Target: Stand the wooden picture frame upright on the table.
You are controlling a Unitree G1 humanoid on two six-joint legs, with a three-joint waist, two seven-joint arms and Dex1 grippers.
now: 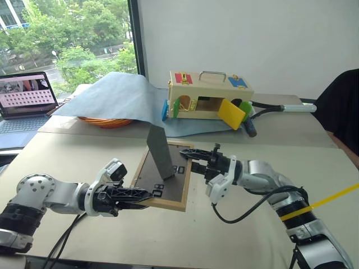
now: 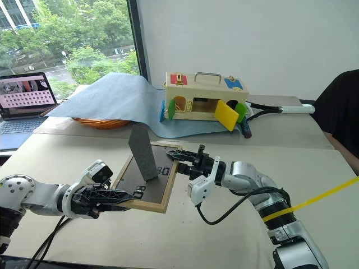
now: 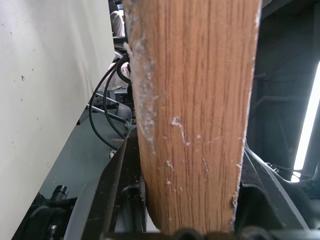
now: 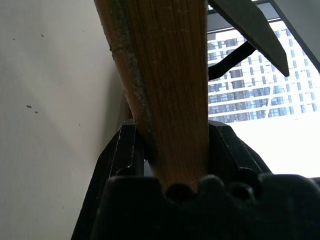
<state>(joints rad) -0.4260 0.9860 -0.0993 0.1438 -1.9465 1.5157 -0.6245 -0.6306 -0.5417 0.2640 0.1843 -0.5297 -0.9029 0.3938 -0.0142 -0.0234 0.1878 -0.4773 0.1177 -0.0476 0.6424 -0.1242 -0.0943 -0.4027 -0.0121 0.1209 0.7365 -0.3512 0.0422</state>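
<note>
The broad beige counter (image 1: 235,235) carries, at its far side, a crumpled blue-grey cloth (image 1: 115,95) and a pale wooden box with coloured doors (image 1: 208,94). Nearer, the small light-wood picture frame (image 1: 168,202) is face down, grey stand raised. The left claw (image 1: 147,196) and right claw (image 1: 187,154) each clamp a frame edge.

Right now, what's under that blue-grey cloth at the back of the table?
An orange rounded rim peeks out beneath the blue-grey cloth, near the laptop. The cloth covers the rest, so what the orange thing is, or holds, cannot be seen.
</note>
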